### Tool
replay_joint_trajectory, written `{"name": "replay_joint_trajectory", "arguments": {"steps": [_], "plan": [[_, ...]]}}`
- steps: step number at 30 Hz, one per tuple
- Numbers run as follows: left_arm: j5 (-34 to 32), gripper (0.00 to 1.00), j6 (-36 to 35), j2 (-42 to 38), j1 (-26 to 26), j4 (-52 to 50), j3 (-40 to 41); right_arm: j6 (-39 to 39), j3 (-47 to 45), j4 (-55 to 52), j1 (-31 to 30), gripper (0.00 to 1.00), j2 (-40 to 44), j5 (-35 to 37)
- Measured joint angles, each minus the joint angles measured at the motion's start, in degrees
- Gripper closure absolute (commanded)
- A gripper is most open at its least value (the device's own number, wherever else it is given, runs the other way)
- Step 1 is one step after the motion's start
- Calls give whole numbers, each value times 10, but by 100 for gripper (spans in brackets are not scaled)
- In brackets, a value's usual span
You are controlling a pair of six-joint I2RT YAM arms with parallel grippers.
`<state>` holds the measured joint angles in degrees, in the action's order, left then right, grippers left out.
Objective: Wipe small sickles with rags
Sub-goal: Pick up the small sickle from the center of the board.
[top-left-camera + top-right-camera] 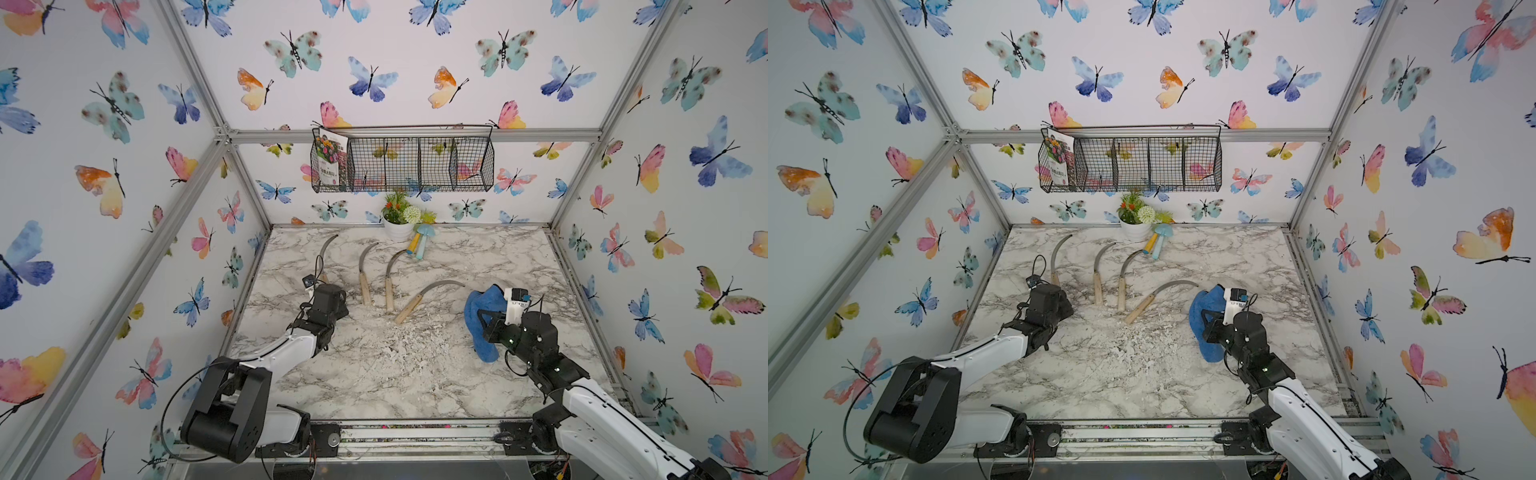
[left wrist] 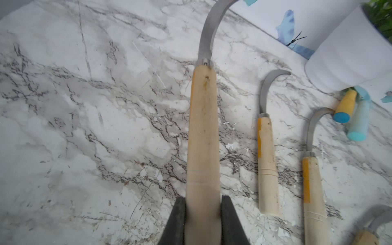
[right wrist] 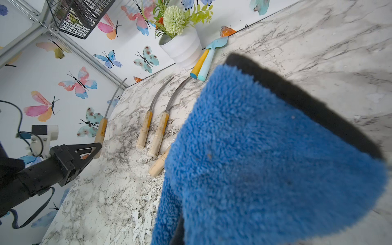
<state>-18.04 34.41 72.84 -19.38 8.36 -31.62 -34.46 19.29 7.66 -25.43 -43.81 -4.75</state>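
Rag (image 3: 265, 159) bunched in my right gripper (image 1: 485, 322); left gripper (image 2: 203, 206) clamped on the far-left sickle (image 2: 202, 131) at its handle end. Gripped that low, it may pivot loose.

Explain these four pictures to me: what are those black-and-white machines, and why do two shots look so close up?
They are two robot arms fixed at the edge of a marble table, each ending in a two-fingered gripper. Both top views come from two cameras overhead that see the whole scene. The close-ups come from small cameras on the arms' wrists. The left gripper is shut on the wooden handle of the leftmost sickle. The three more sickles lie on the table beside it. The right gripper is shut on a blue cloth. At the back are a white flower pot, two mushroom-shaped toys and, on the wall, a wire basket.
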Motion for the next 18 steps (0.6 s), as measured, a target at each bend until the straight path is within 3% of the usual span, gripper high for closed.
{"name": "replay_joint_trajectory", "arguments": {"steps": [11,18], "plan": [[90,100,-112,-162,-67,10,33,-9,0,-41,0,98,70,26],[103,100,-213,-125,-207,17,11,-14,0,-80,0,98,113,56]]}}
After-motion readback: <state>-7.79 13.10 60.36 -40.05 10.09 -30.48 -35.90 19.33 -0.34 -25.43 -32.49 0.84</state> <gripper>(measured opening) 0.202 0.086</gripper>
